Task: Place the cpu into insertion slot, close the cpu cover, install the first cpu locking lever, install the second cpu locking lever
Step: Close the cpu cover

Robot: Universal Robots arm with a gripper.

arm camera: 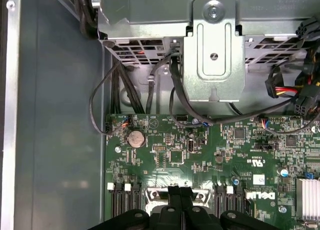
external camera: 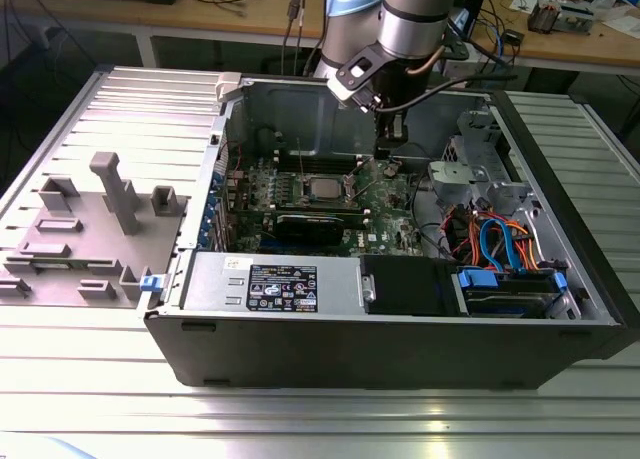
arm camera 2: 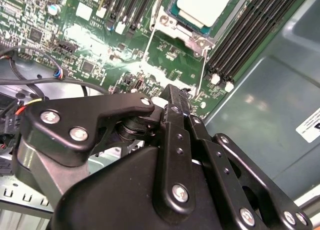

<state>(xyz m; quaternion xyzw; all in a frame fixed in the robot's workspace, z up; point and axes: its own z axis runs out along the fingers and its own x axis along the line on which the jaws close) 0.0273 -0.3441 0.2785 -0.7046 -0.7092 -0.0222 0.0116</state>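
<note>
With the cpu (arm camera 2: 205, 4) under its cpu cover (arm camera 2: 197, 35), the gripper (arm camera 2: 176, 94), jaws pinched together and empty, hovers near them, apparently for lever locking.

The cpu (arm camera 2: 205, 4) is silvery-grey, the motherboard (arm camera 2: 165, 52) green. The tool (arm camera 2: 174, 94) is black; the drive cables (external camera: 488, 247) are blue and orange

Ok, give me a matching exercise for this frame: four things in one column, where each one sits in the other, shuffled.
Things:
1. cpu
2. gripper
3. grey fixture
4. blue cables

Places:
A. outside the case, on the exterior view's left
B. seated on the motherboard, silvery top showing
C. inside the case, near its corner on the exterior view's right
D. over the motherboard, to the exterior view's right of the cpu

Pairs: 1-B, 2-D, 3-A, 4-C
</note>
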